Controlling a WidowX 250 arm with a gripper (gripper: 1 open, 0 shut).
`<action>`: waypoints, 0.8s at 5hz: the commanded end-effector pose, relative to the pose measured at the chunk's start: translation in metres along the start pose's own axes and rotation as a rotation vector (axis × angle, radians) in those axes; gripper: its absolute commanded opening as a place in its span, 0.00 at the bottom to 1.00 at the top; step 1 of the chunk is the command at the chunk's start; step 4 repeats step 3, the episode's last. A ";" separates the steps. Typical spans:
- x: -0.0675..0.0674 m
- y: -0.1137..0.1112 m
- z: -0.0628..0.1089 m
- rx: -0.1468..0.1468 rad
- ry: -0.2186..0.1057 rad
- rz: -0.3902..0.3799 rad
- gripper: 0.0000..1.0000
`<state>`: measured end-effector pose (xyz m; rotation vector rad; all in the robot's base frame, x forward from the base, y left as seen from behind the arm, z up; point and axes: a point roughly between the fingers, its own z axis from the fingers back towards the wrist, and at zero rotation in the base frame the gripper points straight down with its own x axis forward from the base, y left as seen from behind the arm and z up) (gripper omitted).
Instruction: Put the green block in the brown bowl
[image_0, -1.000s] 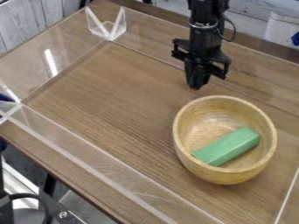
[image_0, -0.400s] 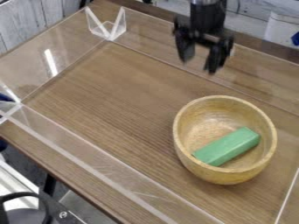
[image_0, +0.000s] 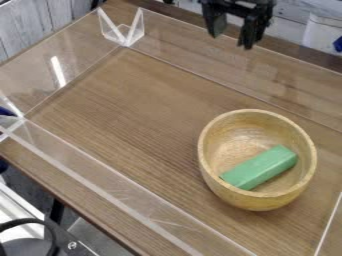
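Observation:
The green block (image_0: 259, 168) lies flat inside the brown bowl (image_0: 214, 138), slanted across its bottom. The bowl rests on the wooden tabletop at the right. My gripper (image_0: 231, 33) hangs high at the top of the view, well above and behind the bowl. Its two black fingers (image_0: 213, 25) stand apart with nothing between them, so it is open and apart from both block and bowl.
A low clear acrylic wall (image_0: 80, 185) rings the wooden tabletop (image_0: 120, 110). A clear bracket (image_0: 122, 30) stands at the back left corner. The table's front edge runs along the lower left.
The gripper has opened and risen, moving from just behind the bowl's rim up to the top of the view. The block and bowl have not moved.

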<state>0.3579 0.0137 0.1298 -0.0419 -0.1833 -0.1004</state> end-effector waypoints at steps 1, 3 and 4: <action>0.015 0.003 0.013 0.011 -0.068 0.003 1.00; 0.019 0.006 0.001 0.006 -0.060 0.020 1.00; 0.019 0.006 0.001 0.006 -0.060 0.020 1.00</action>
